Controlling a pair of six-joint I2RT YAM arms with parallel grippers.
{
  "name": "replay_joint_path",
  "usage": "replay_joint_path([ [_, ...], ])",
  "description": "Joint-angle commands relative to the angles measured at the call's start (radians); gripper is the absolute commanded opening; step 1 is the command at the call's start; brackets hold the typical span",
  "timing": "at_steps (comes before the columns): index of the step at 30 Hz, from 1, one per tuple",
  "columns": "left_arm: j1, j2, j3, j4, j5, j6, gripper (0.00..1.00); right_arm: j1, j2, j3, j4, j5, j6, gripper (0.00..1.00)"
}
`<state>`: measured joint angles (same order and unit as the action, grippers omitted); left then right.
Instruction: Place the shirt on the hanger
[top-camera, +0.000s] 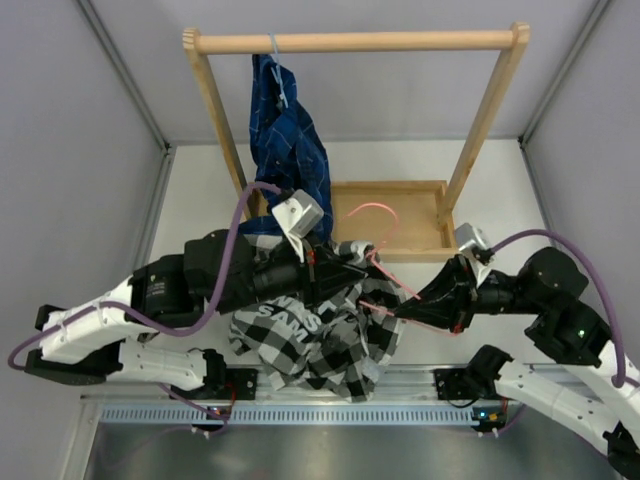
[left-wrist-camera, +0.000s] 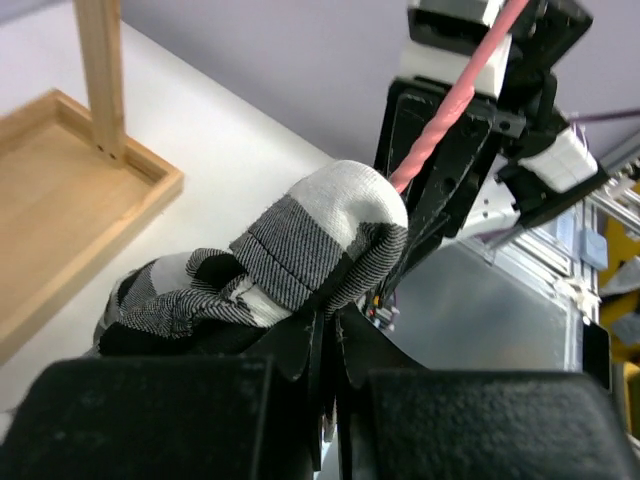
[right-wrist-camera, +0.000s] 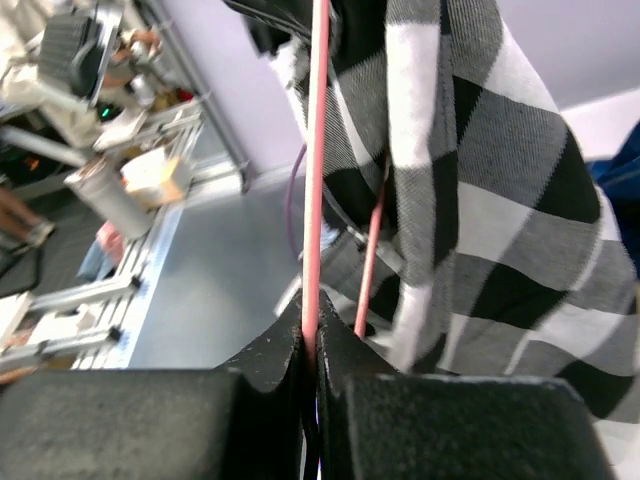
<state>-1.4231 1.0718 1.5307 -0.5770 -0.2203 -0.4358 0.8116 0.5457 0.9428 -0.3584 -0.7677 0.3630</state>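
Observation:
The black-and-white check shirt hangs in a bunch between the two arms above the table's near edge, white lettering showing on its left side. My left gripper is shut on a fold of the shirt. The thin pink wire hanger runs through the cloth, its hook curling up over the wooden tray. My right gripper is shut on one pink hanger wire; a second wire passes beside the checked shirt.
A wooden clothes rack stands at the back with a dark blue plaid shirt hung at its left end. Its wooden base tray lies just behind the grippers. Grey walls close both sides; a metal rail runs along the near edge.

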Motion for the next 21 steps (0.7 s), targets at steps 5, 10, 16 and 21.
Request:
replay_joint_path([
  [5,0.004,0.031,0.053,-0.078,-0.189,0.065,0.00,0.020,-0.009,-0.064,0.344,0.131,0.023,0.00],
  [10,0.004,0.034,-0.093,-0.075,-0.251,0.019,0.00,0.038,0.031,-0.252,0.545,0.153,0.088,0.00],
  [16,0.004,0.004,-0.144,-0.078,-0.244,0.013,0.00,0.109,0.050,-0.334,0.602,0.298,0.045,0.00],
  [21,0.004,-0.065,-0.187,-0.099,-0.321,0.003,0.02,0.124,0.008,-0.423,0.715,0.369,0.079,0.00],
])
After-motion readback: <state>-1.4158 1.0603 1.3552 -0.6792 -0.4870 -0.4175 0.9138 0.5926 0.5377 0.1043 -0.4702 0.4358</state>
